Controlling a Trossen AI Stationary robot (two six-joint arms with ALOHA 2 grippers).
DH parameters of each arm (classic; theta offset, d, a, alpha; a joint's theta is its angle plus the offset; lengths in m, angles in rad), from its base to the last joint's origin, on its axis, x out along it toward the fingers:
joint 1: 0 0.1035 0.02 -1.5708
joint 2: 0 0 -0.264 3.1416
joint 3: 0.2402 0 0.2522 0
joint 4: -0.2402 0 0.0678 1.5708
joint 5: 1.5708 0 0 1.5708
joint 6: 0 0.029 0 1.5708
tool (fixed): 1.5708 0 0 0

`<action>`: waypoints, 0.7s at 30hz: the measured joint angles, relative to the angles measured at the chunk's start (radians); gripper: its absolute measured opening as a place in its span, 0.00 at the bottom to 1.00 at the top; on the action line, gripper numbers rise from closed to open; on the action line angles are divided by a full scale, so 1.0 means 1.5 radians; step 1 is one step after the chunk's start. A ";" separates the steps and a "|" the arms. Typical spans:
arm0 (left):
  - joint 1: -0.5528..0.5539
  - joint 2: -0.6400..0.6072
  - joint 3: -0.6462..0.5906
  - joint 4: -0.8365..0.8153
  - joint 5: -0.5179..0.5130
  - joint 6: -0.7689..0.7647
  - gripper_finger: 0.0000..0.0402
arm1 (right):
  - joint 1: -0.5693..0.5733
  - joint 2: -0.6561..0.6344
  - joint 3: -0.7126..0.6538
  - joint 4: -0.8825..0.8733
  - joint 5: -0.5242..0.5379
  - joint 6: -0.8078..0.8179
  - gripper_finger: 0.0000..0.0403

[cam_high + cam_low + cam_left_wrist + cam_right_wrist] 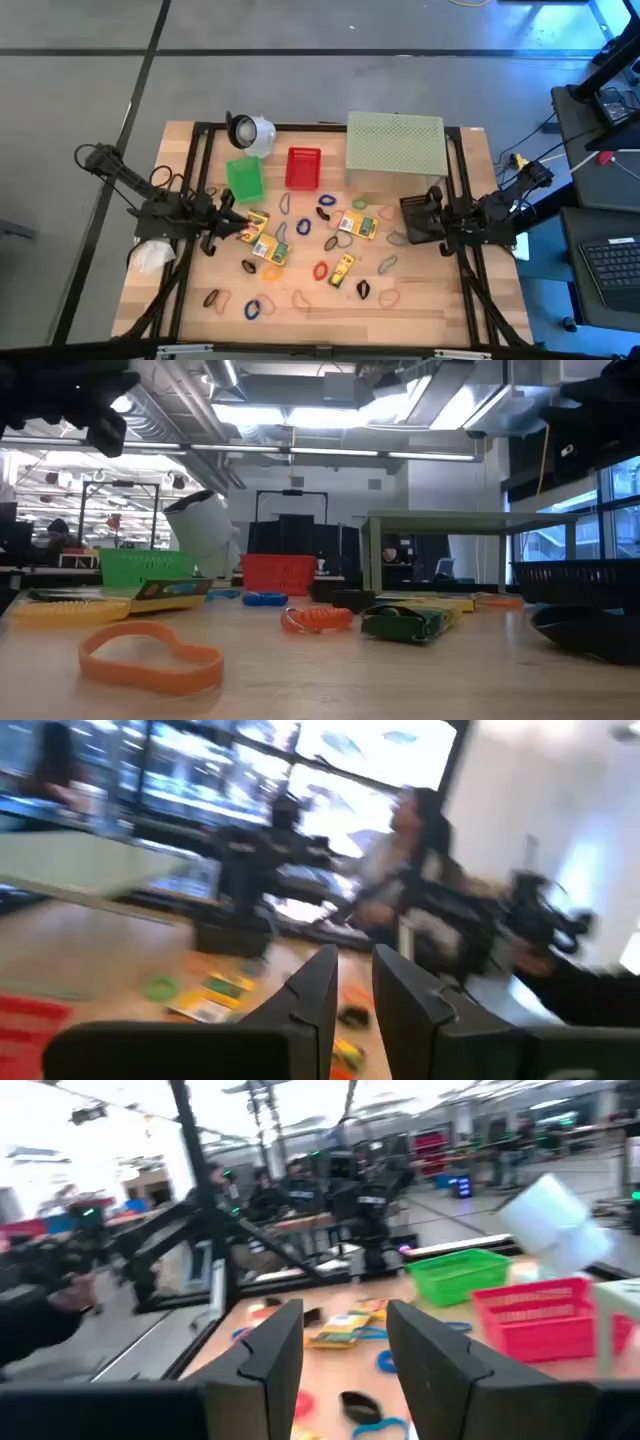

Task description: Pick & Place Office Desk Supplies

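Yellow-and-green crayon boxes (357, 225) (270, 250) and thin rubber-band loops such as a blue one (257, 308) and a red one (320, 270) lie flat and scattered across the middle of the wooden table. The low view shows an orange band (150, 655) and a crayon box (405, 622) close up. My left gripper (232, 228) (355, 995) hovers at the table's left beside a crayon box (257, 221), its fingers a narrow gap apart and empty. My right gripper (410, 225) (345, 1360) is open and empty at the table's right, by a black basket (422, 212).
Along the far side stand a white round object (250, 132), a green basket (243, 180), a red basket (303, 168) and a pale green perforated shelf (395, 145). A white crumpled thing (152, 257) lies at the left edge. People show in the room beyond.
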 joint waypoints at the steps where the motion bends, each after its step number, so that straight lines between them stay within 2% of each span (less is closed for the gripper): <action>1: 0.000 0.000 0.000 0.012 -0.037 0.000 0.15 | 0.000 0.000 0.000 0.000 0.023 0.001 0.37; 4: 0.000 0.000 0.000 0.018 -0.116 0.000 0.15 | 0.000 0.000 0.000 0.000 0.055 0.001 0.37; 7: 0.000 0.000 0.000 0.009 -0.148 0.016 0.15 | 0.000 0.000 0.000 0.000 0.056 -0.014 0.37; 10: 0.000 0.000 0.000 0.008 -0.185 0.039 0.15 | 0.000 0.000 0.000 0.004 0.092 -0.010 0.37; 21: 0.000 0.000 0.000 0.007 -0.160 0.078 0.15 | 0.000 0.000 0.000 0.000 0.080 0.002 0.37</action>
